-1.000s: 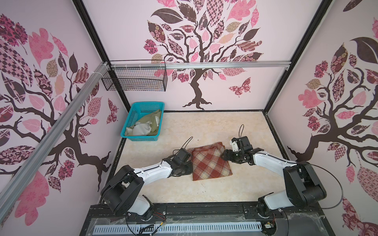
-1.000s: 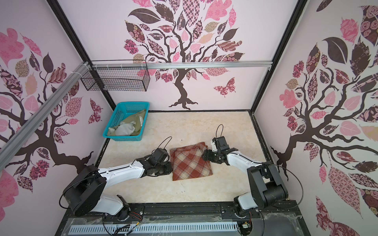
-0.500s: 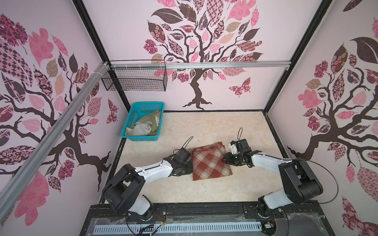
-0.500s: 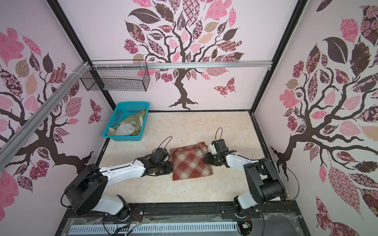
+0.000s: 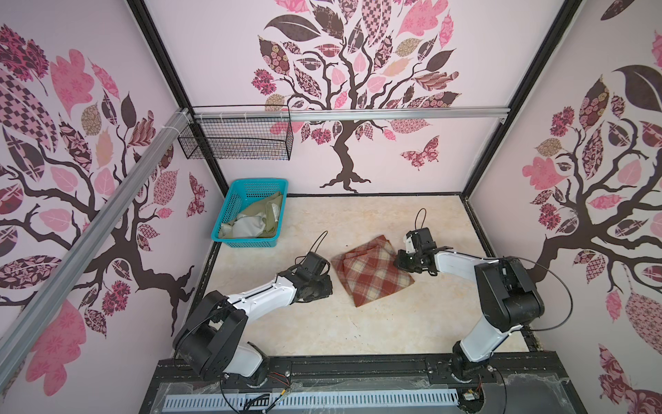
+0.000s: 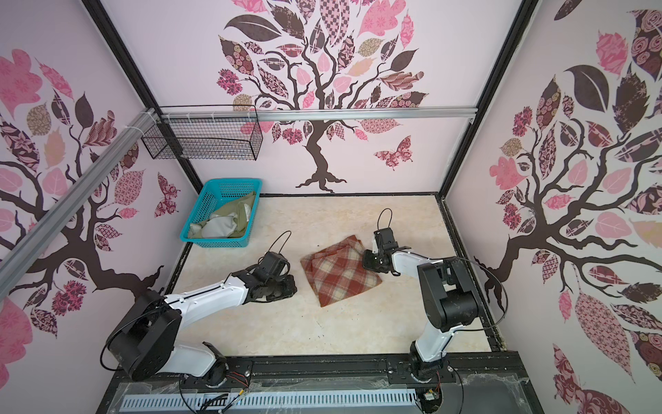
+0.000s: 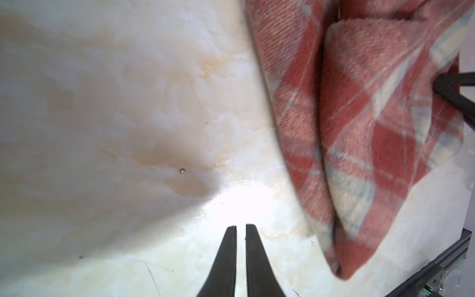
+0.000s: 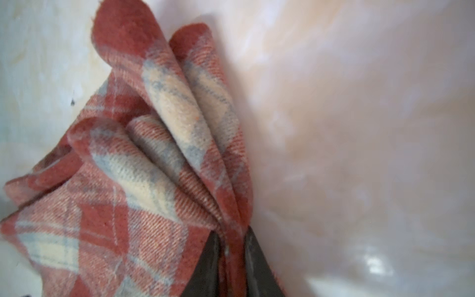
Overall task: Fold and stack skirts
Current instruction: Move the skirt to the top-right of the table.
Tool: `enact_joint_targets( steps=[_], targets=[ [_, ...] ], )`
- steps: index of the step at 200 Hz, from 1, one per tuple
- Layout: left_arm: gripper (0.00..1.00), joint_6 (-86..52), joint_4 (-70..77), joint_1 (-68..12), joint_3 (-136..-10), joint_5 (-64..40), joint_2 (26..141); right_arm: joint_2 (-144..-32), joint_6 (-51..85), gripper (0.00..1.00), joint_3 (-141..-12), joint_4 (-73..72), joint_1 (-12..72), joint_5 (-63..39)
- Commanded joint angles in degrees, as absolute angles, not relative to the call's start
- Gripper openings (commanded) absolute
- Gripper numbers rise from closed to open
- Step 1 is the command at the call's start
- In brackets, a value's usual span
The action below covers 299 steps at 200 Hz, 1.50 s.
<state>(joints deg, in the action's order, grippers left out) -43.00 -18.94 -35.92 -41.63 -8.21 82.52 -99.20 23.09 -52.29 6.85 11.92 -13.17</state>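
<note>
The rust-red and cream plaid skirt (image 5: 372, 274) (image 6: 340, 276) lies folded in the middle of the pale table, seen in both top views. My right gripper (image 8: 232, 231) is shut on its bunched right edge, with cloth pinched between the dark fingers (image 8: 205, 264). In a top view that gripper (image 5: 400, 263) sits at the skirt's right side. My left gripper (image 7: 241, 226) is shut and holds nothing. It hovers over bare table just left of the plaid skirt (image 7: 359, 128). The olive-green skirt (image 5: 267, 215) (image 6: 238, 215) lies crumpled in the turquoise basket, its pale lining showing.
The turquoise basket (image 5: 247, 244) (image 6: 215, 244) stands at the table's back left corner. A black wire basket (image 5: 236, 139) hangs from the aluminium rail above it. Patterned walls close in three sides, and a black frame (image 5: 358, 367) runs along the front edge.
My right gripper has moved in on the plaid skirt's right edge and shut on it. The left arm has moved slightly away from the skirt's left edge.
</note>
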Motion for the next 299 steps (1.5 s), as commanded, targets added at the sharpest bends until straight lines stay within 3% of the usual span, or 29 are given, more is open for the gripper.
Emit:
enact_joint_targets(
  steps=[1, 80, 132, 230, 242, 253, 262, 299],
  targets=[
    [0.13, -41.3, -20.4, -35.7, -44.7, -7.9, 81.5, -104.4, 20.7, 0.19, -56.8, 9.6, 7.9, -8.5],
    [0.13, -40.8, -21.5, -34.8, -49.5, -7.9, 84.8, -116.3, 18.9, 0.20, -72.4, 13.1, -6.6, -9.3],
    [0.12, -40.5, -21.2, -29.7, -54.4, -12.7, 90.9, -125.6, 16.6, 0.20, -87.5, 19.1, -12.3, -10.1],
    [0.12, -39.1, -21.0, -28.2, -58.8, -14.2, 97.0, -139.0, 9.8, 0.24, -110.7, 30.1, -14.7, -8.7],
    [0.12, -39.2, -21.0, -28.3, -58.6, -14.2, 96.9, -139.1, 9.3, 0.28, -111.2, 30.1, -14.7, -8.6],
    [0.12, -39.2, -20.9, -28.3, -58.7, -14.2, 96.8, -139.1, 9.2, 0.47, -111.7, 30.0, -14.7, -8.4],
    [0.12, -39.3, -20.9, -28.3, -58.9, -14.2, 96.6, -138.6, 9.0, 0.54, -111.5, 29.8, -14.7, -8.8],
    [0.12, -40.1, -21.6, -25.4, -59.9, -14.0, 93.6, -127.3, 9.9, 0.60, -103.4, 24.2, -14.0, -7.0]
  ],
)
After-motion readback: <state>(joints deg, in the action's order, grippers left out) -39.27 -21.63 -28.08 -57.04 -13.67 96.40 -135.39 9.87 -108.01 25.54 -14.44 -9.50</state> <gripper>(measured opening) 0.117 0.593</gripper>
